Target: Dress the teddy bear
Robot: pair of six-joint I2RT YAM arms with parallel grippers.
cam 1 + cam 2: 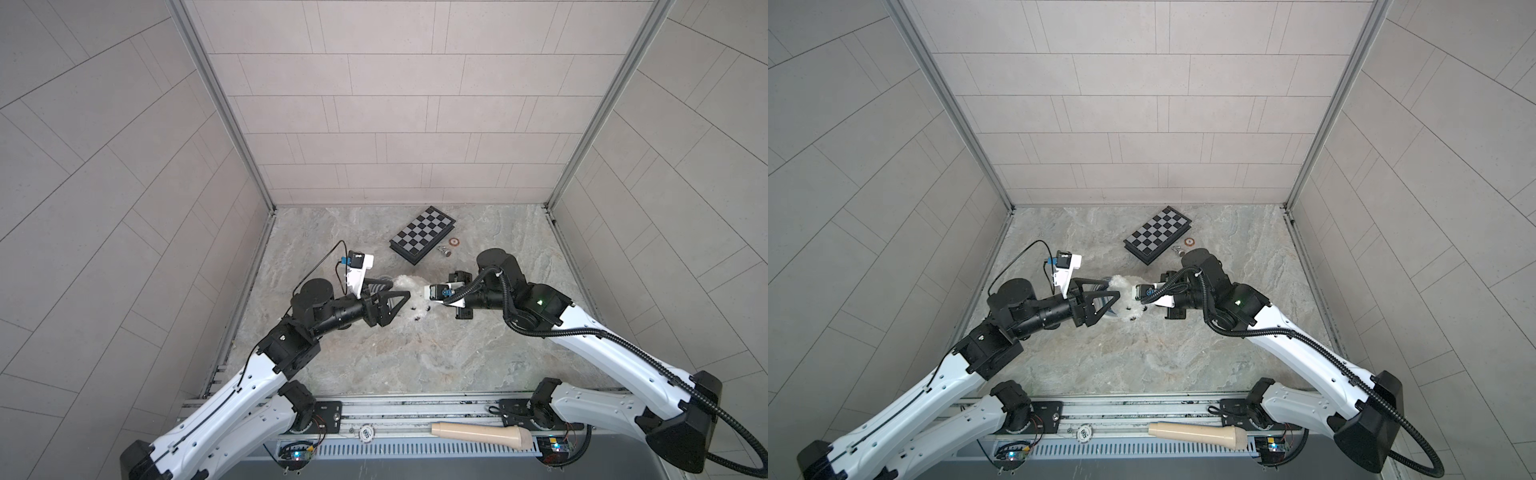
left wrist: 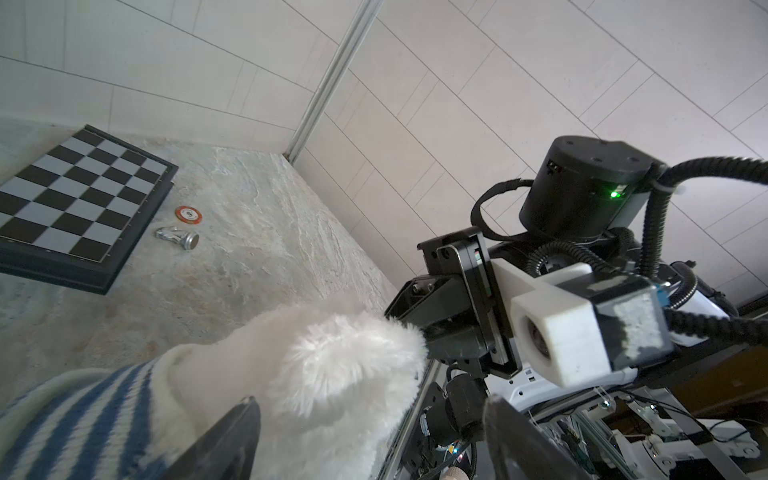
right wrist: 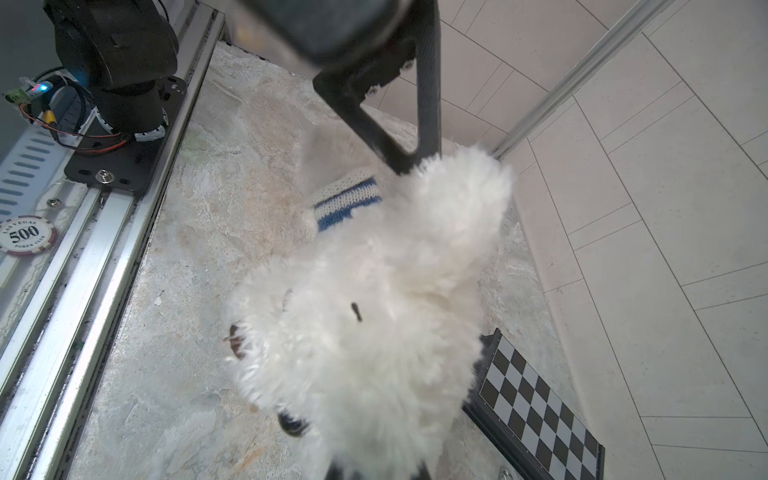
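**Two robot arms meet over a teddy bear in a striped shirt**

In both top views, two arms reach in from the lower corners and meet near the centre of the frame, over a marble tabletop.

From the left comes the left gripper (image 1: 401, 289). Its jaws are spread wide and grip nothing, with a finger to either side of the bear's body. In the right wrist view one of its dark fingers (image 3: 429, 104) touches the fur just beside the shirt. That open stance probably readies it to take a hem or a limb.

Between the arms, low over the table, is the teddy bear (image 1: 415, 303), white and fluffy. The striped shirt (image 2: 83, 411), blue and white, is around its body. In the left wrist view a furry limb pokes out of a ribbed opening, so the dressing looks well along.

From the right, the right gripper (image 2: 419, 336) has its jaws closed on the bear's fur by the head, with the tips buried in it. It seems to be steadying the toy while the shirt is worked.

Above and right of the bear lies a chessboard (image 1: 422, 235). A poker chip (image 1: 454, 242) and a small metal chess piece (image 1: 444, 250) lie just beside it, apart from the work.
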